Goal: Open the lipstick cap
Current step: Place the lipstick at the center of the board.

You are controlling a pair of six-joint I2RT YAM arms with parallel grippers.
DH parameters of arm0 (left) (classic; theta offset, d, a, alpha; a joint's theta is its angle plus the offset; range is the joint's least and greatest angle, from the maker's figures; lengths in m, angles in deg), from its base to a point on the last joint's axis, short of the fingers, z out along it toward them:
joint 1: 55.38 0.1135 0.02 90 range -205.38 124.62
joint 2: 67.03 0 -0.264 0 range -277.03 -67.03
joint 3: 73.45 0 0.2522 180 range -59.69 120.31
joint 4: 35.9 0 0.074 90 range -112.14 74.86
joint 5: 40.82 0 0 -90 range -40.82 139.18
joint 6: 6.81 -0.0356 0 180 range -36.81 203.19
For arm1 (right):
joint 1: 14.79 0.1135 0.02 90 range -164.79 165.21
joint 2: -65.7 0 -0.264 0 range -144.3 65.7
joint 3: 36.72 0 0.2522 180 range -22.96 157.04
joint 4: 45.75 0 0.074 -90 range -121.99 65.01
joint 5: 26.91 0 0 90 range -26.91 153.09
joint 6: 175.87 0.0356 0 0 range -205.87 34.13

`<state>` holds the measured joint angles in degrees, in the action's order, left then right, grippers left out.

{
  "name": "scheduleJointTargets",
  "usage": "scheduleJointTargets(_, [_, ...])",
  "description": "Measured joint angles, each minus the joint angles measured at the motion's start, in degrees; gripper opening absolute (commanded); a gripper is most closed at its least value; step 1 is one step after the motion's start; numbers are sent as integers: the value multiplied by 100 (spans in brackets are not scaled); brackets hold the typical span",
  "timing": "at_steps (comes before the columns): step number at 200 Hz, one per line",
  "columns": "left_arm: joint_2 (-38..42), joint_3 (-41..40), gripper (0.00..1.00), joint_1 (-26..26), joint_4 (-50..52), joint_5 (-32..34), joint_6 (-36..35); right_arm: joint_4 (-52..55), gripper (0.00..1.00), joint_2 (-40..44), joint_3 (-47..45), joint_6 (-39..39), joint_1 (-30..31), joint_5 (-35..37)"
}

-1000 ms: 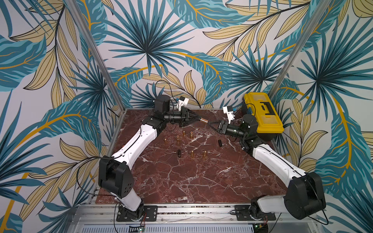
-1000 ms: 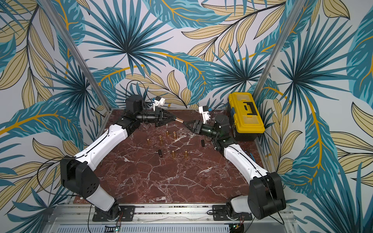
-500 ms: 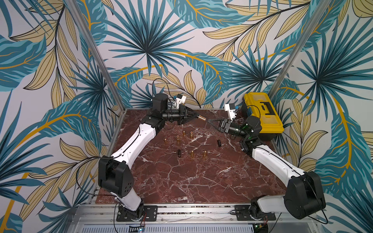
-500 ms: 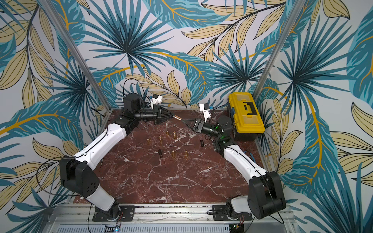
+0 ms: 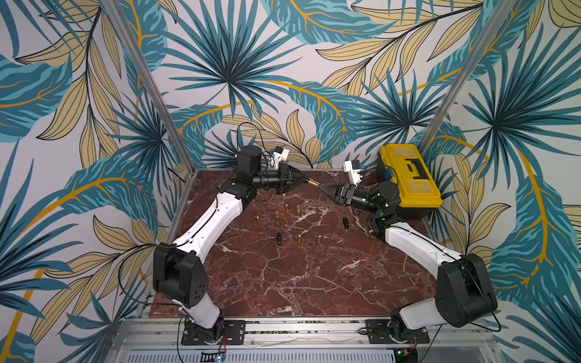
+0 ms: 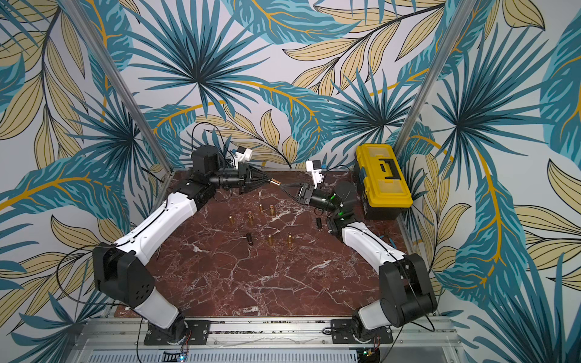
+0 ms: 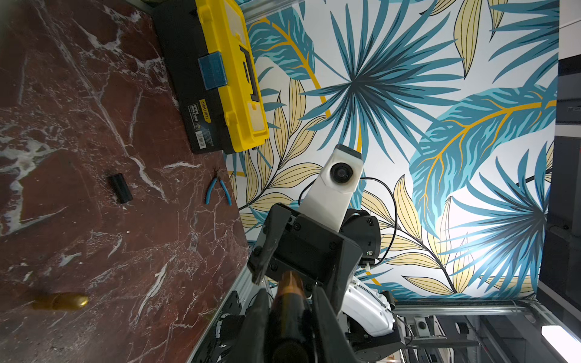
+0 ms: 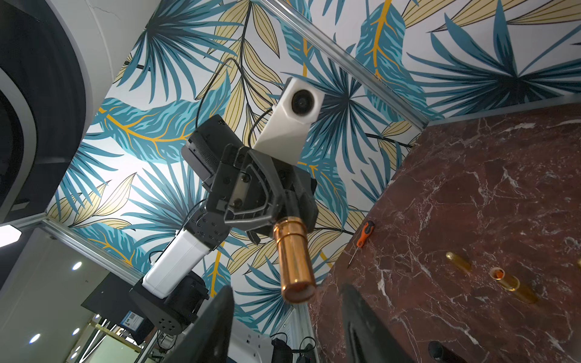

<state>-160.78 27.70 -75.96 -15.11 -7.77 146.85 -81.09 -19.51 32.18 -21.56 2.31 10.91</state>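
Observation:
A lipstick [image 5: 313,182] [image 6: 276,181] is held level above the back of the marble table [image 5: 283,283]. My left gripper [image 5: 307,179] [image 7: 290,317] is shut on its dark end. Its copper end [image 8: 294,261] sticks out toward my right gripper [image 5: 321,188] [image 8: 286,290]. That gripper is open, and its fingertips [image 8: 347,292] flank the copper tip with a gap on each side. In the left wrist view the copper tip [image 7: 289,283] reaches between the right gripper's jaws. Which end is the cap I cannot tell.
Several gold tubes [image 5: 297,209] stand upright mid-table, with one black cylinder standing among them and another lying to their right. A yellow toolbox [image 5: 408,176] sits at the back right. Blue pliers [image 7: 218,188] lie at the right edge, an orange screwdriver [image 8: 364,232] at the left.
My right gripper has risen and moved left until its open jaws came around the lipstick's tip. The left gripper has kept its hold and barely moved.

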Motion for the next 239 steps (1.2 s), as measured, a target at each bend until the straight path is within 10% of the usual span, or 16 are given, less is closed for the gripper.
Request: scheduleJointTargets(239, [0,0,6,-66,4,-74,-37,-35,34,-236,254,0,31,7])
